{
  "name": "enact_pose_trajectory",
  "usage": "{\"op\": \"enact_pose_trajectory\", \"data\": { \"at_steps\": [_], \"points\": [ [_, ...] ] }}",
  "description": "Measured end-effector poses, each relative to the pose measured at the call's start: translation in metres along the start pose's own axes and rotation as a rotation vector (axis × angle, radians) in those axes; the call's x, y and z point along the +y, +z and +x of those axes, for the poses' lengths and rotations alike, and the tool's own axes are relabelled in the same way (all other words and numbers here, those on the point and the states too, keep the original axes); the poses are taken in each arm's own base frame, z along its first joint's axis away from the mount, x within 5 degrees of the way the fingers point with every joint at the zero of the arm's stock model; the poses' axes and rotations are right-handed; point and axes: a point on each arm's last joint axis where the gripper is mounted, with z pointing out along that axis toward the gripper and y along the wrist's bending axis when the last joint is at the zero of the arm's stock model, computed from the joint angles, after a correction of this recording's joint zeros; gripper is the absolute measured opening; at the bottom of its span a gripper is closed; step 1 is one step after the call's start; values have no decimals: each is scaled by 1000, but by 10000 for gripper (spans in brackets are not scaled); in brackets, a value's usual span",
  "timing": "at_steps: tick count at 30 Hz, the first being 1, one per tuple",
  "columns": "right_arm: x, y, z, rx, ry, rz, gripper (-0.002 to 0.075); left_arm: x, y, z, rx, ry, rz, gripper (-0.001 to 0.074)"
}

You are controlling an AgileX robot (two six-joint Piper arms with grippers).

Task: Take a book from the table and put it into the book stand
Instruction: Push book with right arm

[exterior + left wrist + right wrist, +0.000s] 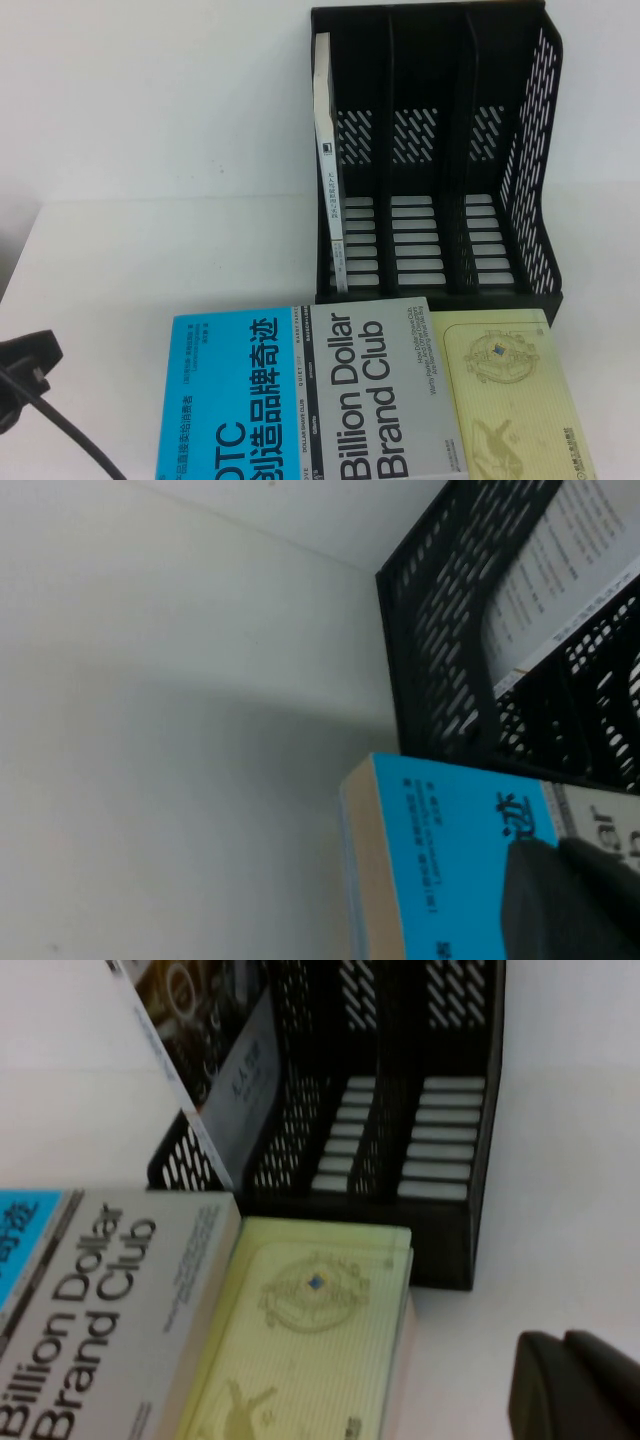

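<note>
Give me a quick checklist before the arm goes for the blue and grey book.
1. Book flat on table: ok.
2. Middle and right slots of book stand free: ok; thin white book fills the left slot.
3. Yellow book apart from the target: not ok, they touch.
4. Left gripper over the book: ok; grip: cannot tell.
5. Right gripper beside the yellow book, off the books: ok.

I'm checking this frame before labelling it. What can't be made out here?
- Left gripper: a dark blur over the book in the left wrist view; finger state unreadable.
- Right gripper: cut by the right wrist view's edge.
- Book and yellow book: cut by the high view's lower edge.
- Book stand: thin white book's spine print too small.
</note>
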Motion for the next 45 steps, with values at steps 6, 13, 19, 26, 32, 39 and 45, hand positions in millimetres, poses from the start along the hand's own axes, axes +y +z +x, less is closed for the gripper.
{"op": "enact_pose_trajectory", "data": {
  "at_steps": [6, 13, 19, 26, 32, 39, 45],
  "points": [
    [0, 0, -3, -28, 9, -7, -3, -3, 2, -1, 1, -73, 40, -2],
    [1, 0, -1, -8, 6, -11, -3, -11, 15, -15, 114, -79, 54, -3],
    [4, 2, -1, 8, 53, -47, -3, -25, 32, -33, 209, -80, 133, -3],
    [3, 23, 5, 206, 103, -87, -3, -45, 55, -45, 280, -142, 425, -3],
    [6, 43, 6, 333, 109, -192, -3, -46, 78, -48, 377, -199, 525, -3],
    [12, 60, -7, 269, 185, -310, -3, -33, 102, -48, 490, -206, 408, 77],
    [17, 72, -14, 232, 195, -414, -3, -25, 99, -56, 530, -244, 362, 359]
  ]
}}
